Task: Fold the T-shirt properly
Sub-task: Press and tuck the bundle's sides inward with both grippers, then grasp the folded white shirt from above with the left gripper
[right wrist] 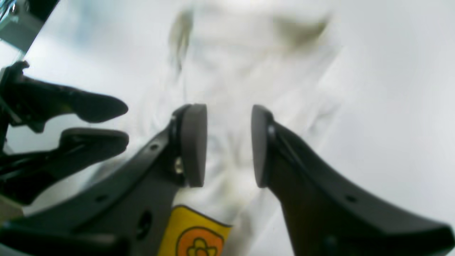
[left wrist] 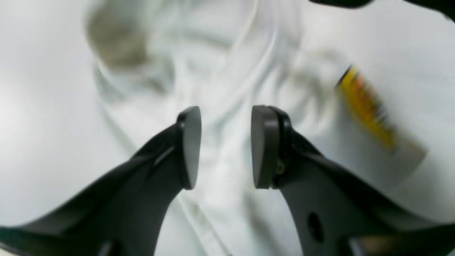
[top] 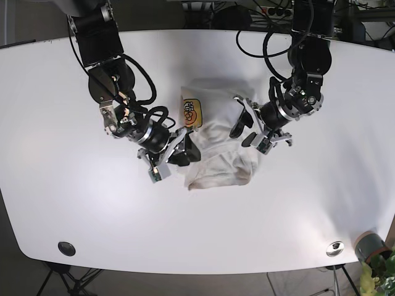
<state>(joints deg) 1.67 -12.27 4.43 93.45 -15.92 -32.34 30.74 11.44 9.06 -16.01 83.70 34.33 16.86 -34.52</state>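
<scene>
A white T-shirt [top: 219, 145] lies partly folded and rumpled at the middle of the white table [top: 74, 185], with a yellow-orange logo [top: 193, 114] at its upper left. My left gripper [top: 242, 131] is open over the shirt's right edge; its wrist view shows open jaws [left wrist: 225, 147] just above creased cloth [left wrist: 227, 71], logo [left wrist: 368, 106] to the right. My right gripper [top: 187, 150] is open at the shirt's left edge; its wrist view shows open jaws [right wrist: 229, 145] above cloth [right wrist: 249, 64], logo [right wrist: 195, 234] below. Neither holds cloth.
The left gripper's fingers [right wrist: 92, 124] show at the left of the right wrist view. A potted plant [top: 370, 250] stands off the table's front right corner. Two round grommets [top: 66, 248] [top: 335, 248] sit near the front edge. Cables hang at the back.
</scene>
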